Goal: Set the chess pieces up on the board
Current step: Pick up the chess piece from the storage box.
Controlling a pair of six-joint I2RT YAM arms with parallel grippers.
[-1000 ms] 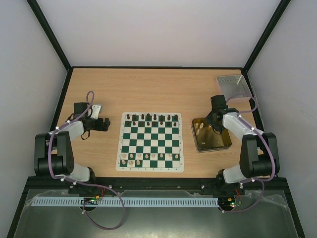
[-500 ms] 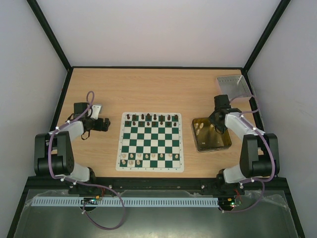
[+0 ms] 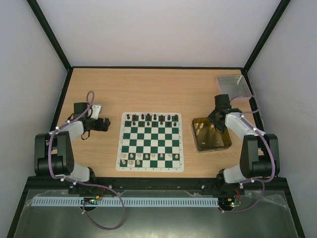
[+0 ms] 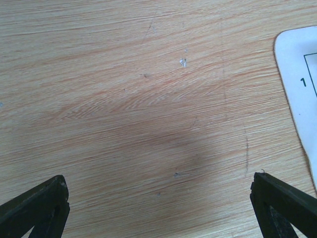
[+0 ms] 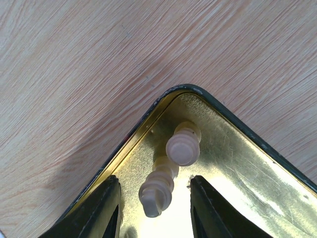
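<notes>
1. Your right jaws stand open at the corner of the tin (image 5: 237, 163), with a cream piece (image 5: 157, 191) lying between them.
2. Your left jaws gape wide over the counter (image 4: 148, 99) beside the board (image 4: 297, 74).
3. Other pieces (image 3: 139, 156) stand on the board.

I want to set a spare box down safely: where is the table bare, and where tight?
The widest bare patch of table is between the far edge of the board and the back wall. A smaller one lies between the left gripper and the board. It is crowded on the right: gold tin, right gripper and grey tray sit close together.
</notes>
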